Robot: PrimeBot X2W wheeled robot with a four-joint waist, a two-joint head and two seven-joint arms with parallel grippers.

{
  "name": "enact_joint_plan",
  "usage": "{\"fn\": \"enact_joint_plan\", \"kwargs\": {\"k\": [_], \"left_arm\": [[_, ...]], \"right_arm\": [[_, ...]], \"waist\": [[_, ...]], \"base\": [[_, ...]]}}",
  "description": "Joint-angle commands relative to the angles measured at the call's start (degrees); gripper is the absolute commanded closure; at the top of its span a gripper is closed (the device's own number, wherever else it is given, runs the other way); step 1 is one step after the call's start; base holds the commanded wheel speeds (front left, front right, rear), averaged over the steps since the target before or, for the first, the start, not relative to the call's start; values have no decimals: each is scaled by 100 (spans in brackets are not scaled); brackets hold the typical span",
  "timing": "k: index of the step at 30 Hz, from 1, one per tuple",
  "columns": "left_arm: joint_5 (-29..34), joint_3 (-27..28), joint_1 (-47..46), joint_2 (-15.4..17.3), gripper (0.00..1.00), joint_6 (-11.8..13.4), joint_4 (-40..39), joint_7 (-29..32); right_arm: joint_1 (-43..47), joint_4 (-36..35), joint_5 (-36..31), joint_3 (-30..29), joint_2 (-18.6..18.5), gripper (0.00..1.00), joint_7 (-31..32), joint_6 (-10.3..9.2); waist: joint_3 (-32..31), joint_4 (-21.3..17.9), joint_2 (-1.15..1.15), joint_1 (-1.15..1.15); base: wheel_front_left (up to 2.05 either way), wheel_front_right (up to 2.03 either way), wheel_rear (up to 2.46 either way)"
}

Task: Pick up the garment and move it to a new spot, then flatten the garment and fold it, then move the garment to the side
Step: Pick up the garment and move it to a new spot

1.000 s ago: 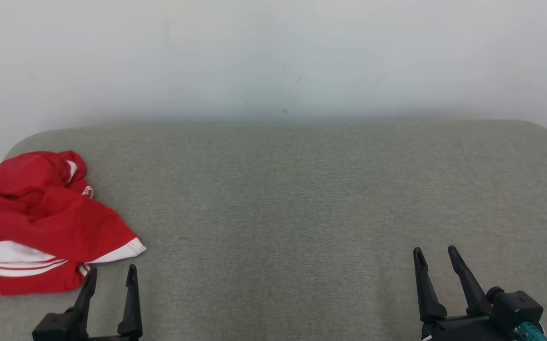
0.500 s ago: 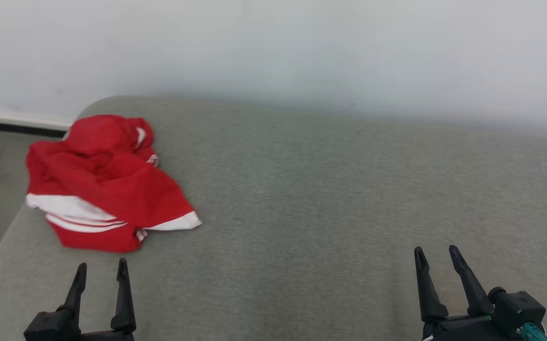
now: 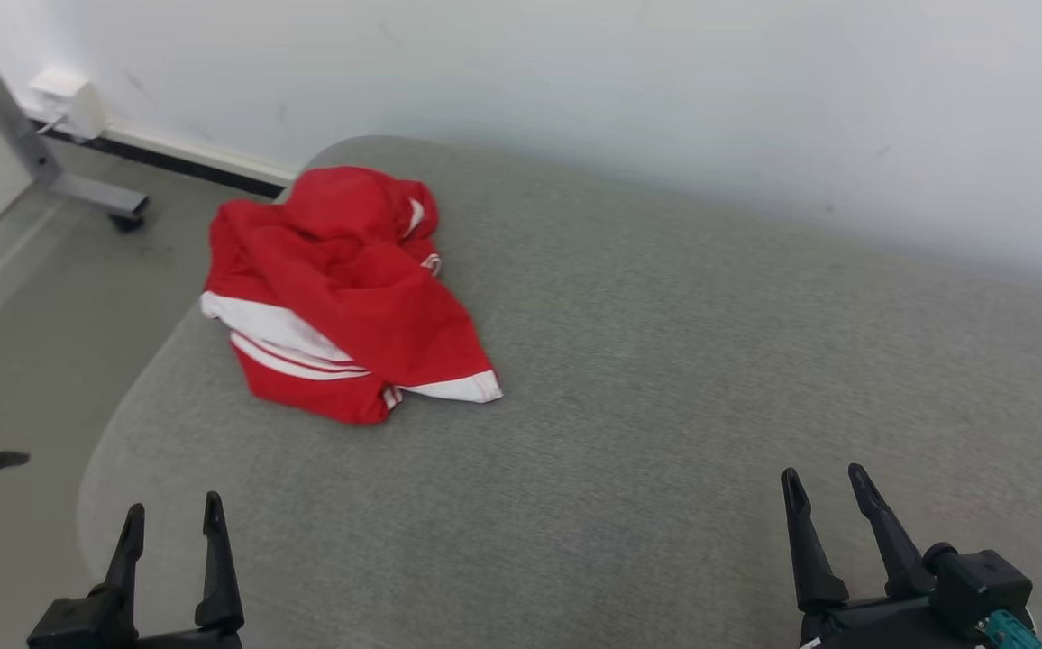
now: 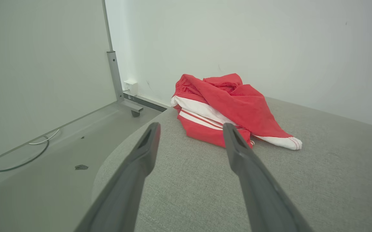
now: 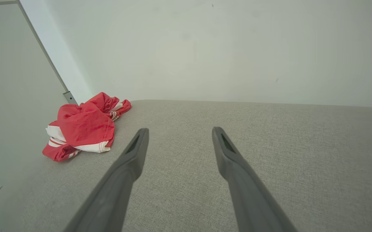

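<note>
The garment [image 3: 350, 297] lies crumpled in a heap at the far left corner of the grey fabric-covered tabletop [image 3: 665, 361], with white stripe trim facing the near side. The left gripper [image 3: 174, 505] hovers at the near left edge, fingers apart, holding nothing, short of the garment. The right gripper [image 3: 823, 471] hovers at the near right, fingers apart, holding nothing, well apart from the garment.

Crumpled red garment [image 3: 341, 288], white-striped, at table's [image 3: 665, 379] left end
</note>
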Motion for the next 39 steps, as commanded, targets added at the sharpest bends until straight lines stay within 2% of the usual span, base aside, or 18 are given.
{"fn": "enact_joint_plan", "kwargs": {"k": [1, 11, 17, 21, 26, 31, 39], "left_arm": [[-13, 22, -10, -23, 0, 23, 8, -30], [-28, 203, 177, -96, 0, 99, -184, -26], [0, 247, 189, -139, 0, 129, -231, -26], [-6, 218, -59, -111, 0, 62, -172, -26], [-113, 300, -800, -9, 0, -55, -99, -26], [-246, 407, -1923, 199, 0, -165, 133, -16], [-372, 645, -3713, 815, 0, -217, 660, 440]], "right_arm": [[12, -17, -45, -2, -24, 0, -12, -12], [-99, 7, -20, 140, -79, 0, 30, -12], [-102, 37, 19, 161, -139, 0, 10, -12], [-87, -30, -14, 95, -170, 0, 35, -12], [-209, -133, -51, 5, -305, 0, 86, -12], [-404, -291, -53, -110, -519, 0, 151, -12], [-746, -574, 7, -468, -796, 0, 113, -12]], "waist": [[46, 306, 0, 0], [111, 468, 0, 0], [105, 444, 0, 0], [198, 322, 0, 0], [542, -28, 0, 0], [1113, -559, 0, 0], [2110, -1545, 0, 0]], "base": [[0, 0, 0], [0, 0, 0], [0, 0, 0], [0, 0, 0], [0, 0, 0], [0, 0, 0], [0, 0, 0]]}}
